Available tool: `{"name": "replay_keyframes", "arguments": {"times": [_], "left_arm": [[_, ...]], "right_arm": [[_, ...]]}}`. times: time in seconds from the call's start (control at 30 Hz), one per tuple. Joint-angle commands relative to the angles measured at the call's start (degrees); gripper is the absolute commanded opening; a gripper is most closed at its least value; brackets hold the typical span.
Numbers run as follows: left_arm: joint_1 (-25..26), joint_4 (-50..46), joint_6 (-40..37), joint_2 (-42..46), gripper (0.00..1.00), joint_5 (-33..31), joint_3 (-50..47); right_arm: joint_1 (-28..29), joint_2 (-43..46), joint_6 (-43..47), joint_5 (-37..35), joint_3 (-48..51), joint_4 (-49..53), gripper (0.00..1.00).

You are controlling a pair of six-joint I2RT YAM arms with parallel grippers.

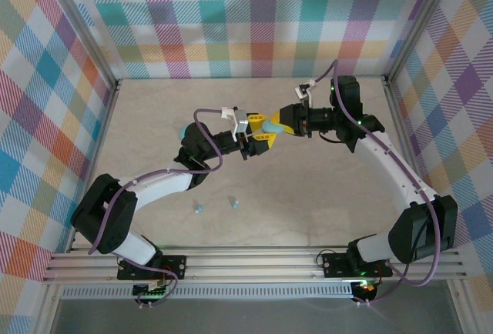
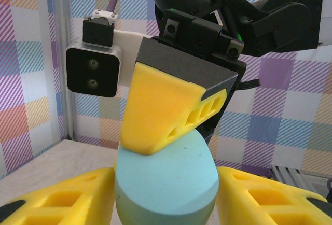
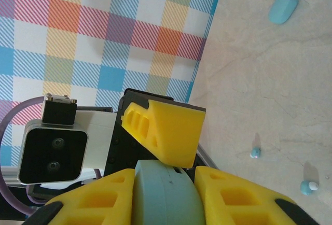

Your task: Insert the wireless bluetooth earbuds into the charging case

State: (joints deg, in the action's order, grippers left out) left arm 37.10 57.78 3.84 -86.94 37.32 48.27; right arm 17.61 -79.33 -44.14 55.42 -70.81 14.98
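A light-blue oval charging case point(image 1: 272, 127) hangs above the middle of the table, held by my right gripper. My left gripper point(image 1: 260, 137) comes at it from the left; in the left wrist view its yellow fingers point(image 2: 78, 194) stand part open on both sides of the case point(image 2: 171, 176), not yet closed on it. My right gripper point(image 1: 283, 124) comes from the right, shut on the same case point(image 3: 163, 188), whose seam faces the right wrist camera. The case looks closed. Two tiny light-blue earbuds point(image 1: 199, 208) point(image 1: 233, 204) lie on the table near the front, also visible as earbuds point(image 3: 254, 152) point(image 3: 308, 186) in the right wrist view.
A second light-blue case point(image 1: 183, 131) lies on the table behind the left arm's elbow, seen too in the right wrist view point(image 3: 283, 7). Checked walls close off the left, back and right. An aluminium rail point(image 1: 254, 261) runs along the front edge.
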Motion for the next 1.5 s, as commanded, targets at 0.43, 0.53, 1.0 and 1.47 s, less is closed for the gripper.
{"name": "replay_keyframes", "arguments": {"times": [0.43,0.53,1.0,1.47], "left_arm": [[0.9,1.4,-0.6,-0.9,0.63,-1.9,1.7],[0.9,1.3,-0.6,-1.0,0.60,-1.4,2.0],[0.9,1.5,-0.4,-1.3,0.50,-0.8,2.9],[1.2,1.5,-0.4,-2.2,0.55,-0.9,3.1]], "right_arm": [[-0.1,2.0,-2.0,1.5,0.4,-3.4,0.02],[-0.1,2.0,-2.1,1.5,0.5,-3.4,0.02],[0.0,2.3,-2.9,1.6,1.0,-4.1,0.02],[0.0,2.6,-3.2,1.6,1.0,-4.3,0.02]]}}
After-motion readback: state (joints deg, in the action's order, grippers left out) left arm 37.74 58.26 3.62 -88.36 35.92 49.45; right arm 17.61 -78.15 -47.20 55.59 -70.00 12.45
